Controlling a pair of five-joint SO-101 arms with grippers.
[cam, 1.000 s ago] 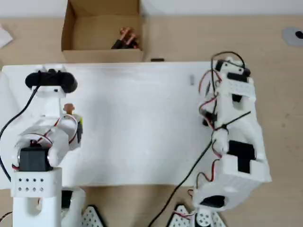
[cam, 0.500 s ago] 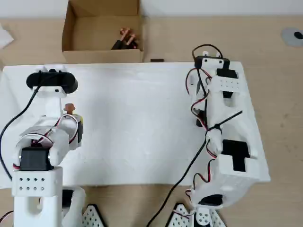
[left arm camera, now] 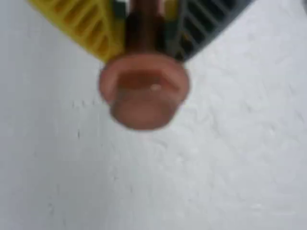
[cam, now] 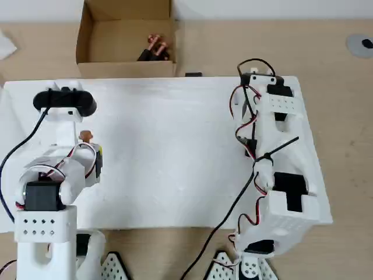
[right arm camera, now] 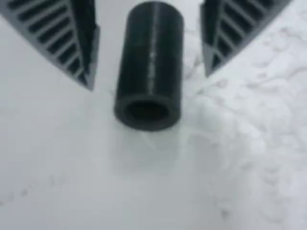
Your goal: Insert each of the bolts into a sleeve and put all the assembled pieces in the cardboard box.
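Observation:
My left gripper (left arm camera: 144, 36) is shut on a copper-coloured bolt (left arm camera: 143, 88); its flanged head points at the camera above the white mat. From above, the bolt (cam: 85, 136) pokes out of the left gripper (cam: 90, 153) at the mat's left side. A black sleeve (right arm camera: 149, 67) lies on the mat between the open fingers of my right gripper (right arm camera: 148, 52), with a gap on each side. In the high view the right arm (cam: 274, 116) hides that sleeve. The cardboard box (cam: 84, 41) at the back left holds assembled pieces (cam: 154, 48).
A white foam mat (cam: 169, 151) covers the table between the arms. A small dark object (cam: 193, 74) lies at the mat's far edge beside the box. A grey disc (cam: 360, 42) sits at the far right. Cables hang off the right arm.
The right arm has swung left and lowered over the mat, mostly in the first half second. The left arm with its bolt has barely moved.

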